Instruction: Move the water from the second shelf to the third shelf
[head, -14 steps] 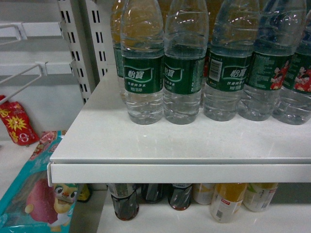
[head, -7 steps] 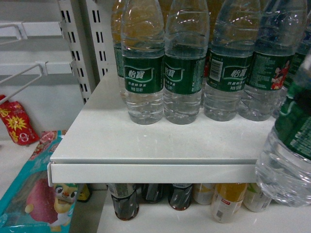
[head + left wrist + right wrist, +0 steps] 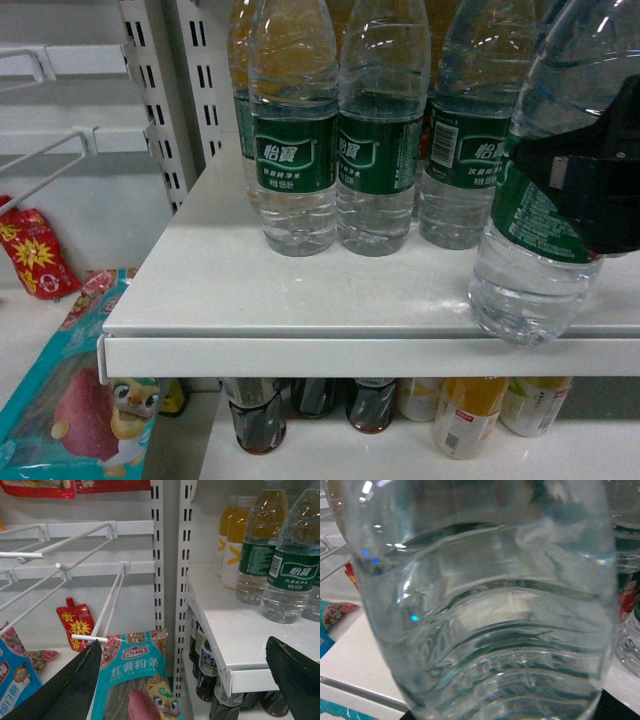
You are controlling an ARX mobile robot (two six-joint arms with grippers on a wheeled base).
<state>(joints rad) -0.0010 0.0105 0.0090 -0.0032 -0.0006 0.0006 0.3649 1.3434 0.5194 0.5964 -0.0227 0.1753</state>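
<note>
I've got the white shelf (image 3: 300, 290) filling most of my head view, a row of water bottles (image 3: 380, 150) standing at its back. My right gripper (image 3: 590, 190) is clamped on the water (image 3: 535, 270), tilted over the shelf's front edge. Left gripper (image 3: 185, 680) gapes wide, nothing in it.

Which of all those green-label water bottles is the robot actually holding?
The tilted water bottle at the far right, leaning over the shelf's front edge with the right gripper clamped around its label. The other bottles stand upright behind it, untouched.
</note>
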